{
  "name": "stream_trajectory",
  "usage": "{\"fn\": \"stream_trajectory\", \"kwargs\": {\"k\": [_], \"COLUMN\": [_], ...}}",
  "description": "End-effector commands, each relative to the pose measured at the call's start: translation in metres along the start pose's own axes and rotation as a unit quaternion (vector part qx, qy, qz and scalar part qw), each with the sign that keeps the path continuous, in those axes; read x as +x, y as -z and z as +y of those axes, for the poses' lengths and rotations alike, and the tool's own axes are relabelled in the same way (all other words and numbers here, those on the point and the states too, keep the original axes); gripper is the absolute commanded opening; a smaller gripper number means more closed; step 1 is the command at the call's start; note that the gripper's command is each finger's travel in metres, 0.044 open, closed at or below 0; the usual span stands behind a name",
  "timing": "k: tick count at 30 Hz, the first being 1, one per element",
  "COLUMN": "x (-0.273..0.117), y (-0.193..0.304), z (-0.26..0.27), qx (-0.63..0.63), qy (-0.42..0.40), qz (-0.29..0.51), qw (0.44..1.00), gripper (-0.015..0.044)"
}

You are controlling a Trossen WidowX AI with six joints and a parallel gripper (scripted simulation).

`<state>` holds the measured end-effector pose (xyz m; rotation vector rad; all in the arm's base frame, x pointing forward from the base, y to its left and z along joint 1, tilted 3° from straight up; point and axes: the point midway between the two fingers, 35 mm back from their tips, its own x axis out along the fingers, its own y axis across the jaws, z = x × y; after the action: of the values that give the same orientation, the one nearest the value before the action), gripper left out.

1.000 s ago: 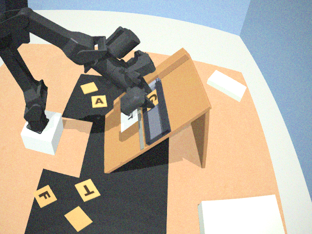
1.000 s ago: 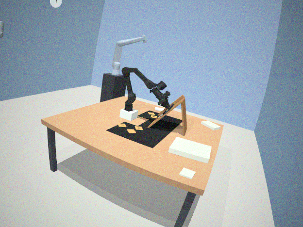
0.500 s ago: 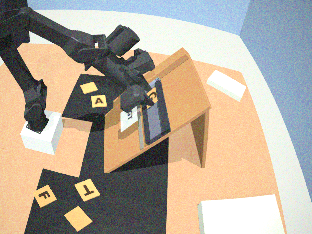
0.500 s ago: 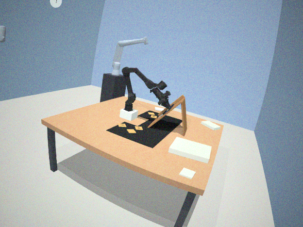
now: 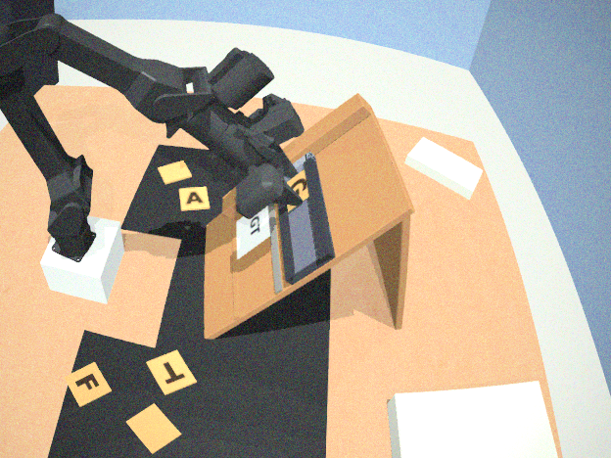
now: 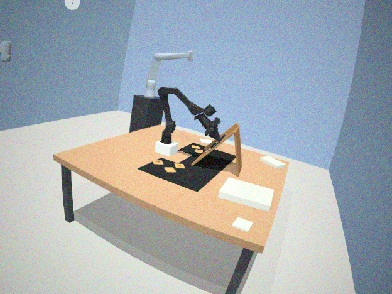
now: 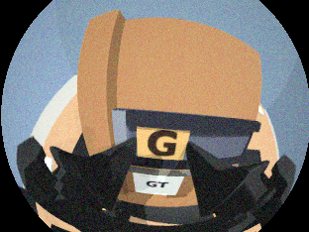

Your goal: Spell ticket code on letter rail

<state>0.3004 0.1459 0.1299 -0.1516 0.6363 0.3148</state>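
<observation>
Our gripper (image 5: 294, 193) (image 6: 218, 137) (image 7: 161, 143) is clamped on the yellow G tile (image 5: 297, 189) (image 7: 162, 144), which sits in the letter rail (image 5: 323, 216) (image 7: 193, 120) partway along the tilted wooden board (image 5: 364, 167) (image 6: 218, 141) (image 7: 188, 64). The ticket (image 5: 253, 234) (image 7: 157, 183), below the rail, reads GT. We judge the first letter to be on its way in, with pushing home and letting go perhaps left. The T tile (image 5: 170, 372) lies apart on the black mat (image 5: 247, 394) (image 6: 193, 180), so that letter remains. The G tile is flat and square, its bold dark letter upright (as the wrist view shows it).
</observation>
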Motion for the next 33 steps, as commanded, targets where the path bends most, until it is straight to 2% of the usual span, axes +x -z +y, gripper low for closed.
{"fn": "stream_trajectory", "kwargs": {"k": [1, 3, 4, 33], "x": [-0.001, -0.004, -0.006, -0.023], "y": [0.0, 0.0, 0.0, 0.0], "z": [0.0, 0.0, 0.0, 0.002], "qx": [0.001, 0.003, 0.003, 0.003], "qy": [0.001, 0.001, 0.001, 0.001], "qz": [0.0, 0.001, 0.001, 0.001], "qw": [1.0, 1.0, 1.0, 1.0], "gripper": [0.0236, 0.0289, 0.0295, 0.0295]}}
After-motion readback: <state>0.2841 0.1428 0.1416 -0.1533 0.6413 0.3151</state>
